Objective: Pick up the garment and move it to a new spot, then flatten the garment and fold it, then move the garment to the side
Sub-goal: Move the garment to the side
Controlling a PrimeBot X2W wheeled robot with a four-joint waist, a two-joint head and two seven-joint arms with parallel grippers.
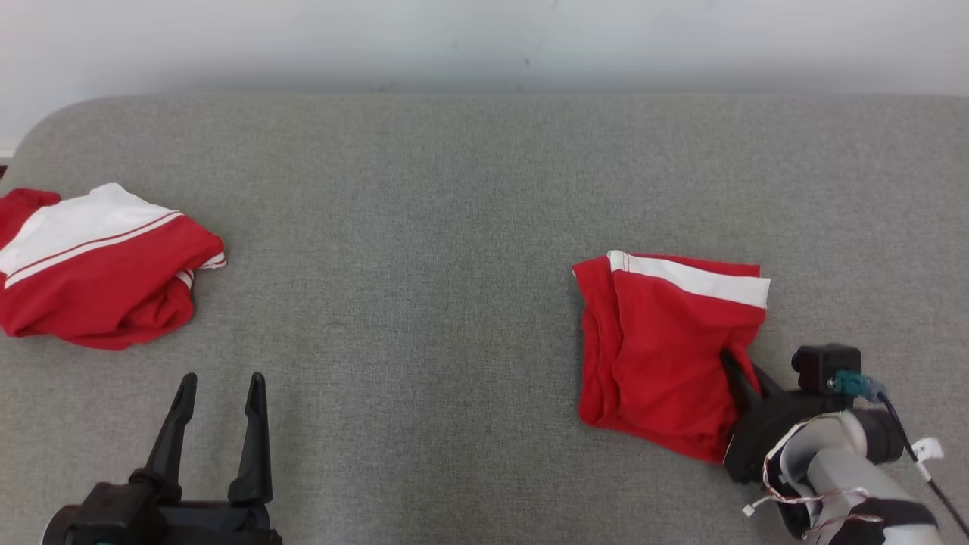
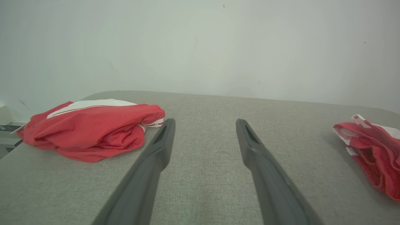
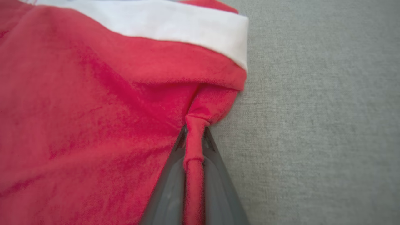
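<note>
At the far left a crumpled red-and-white bundle (image 1: 98, 272) lies close to the rounded left end of the table (image 1: 454, 189), probably set aside there to keep the working area free. Just right of it and nearer the robot, the left gripper (image 1: 222, 378) hovers over bare cloth with its fingers spread wide and nothing between them, which looks like waiting clear of the work. The middle of the table is open grey surface from the near side to the wall-side edge, giving plenty of room to slide or carry cloth across. Further right lies the folded garment (image 1: 658, 341), red with a white band along its far edge, flat and compact. At its near right corner the right gripper (image 3: 194, 134) is pressed together on a thin raised ridge of red fabric, a pinch low on the edge. That grip suits lifting or dragging the whole fold, so this is likely the move to the side. To the right of the garment only a narrower strip of table shows.
</note>
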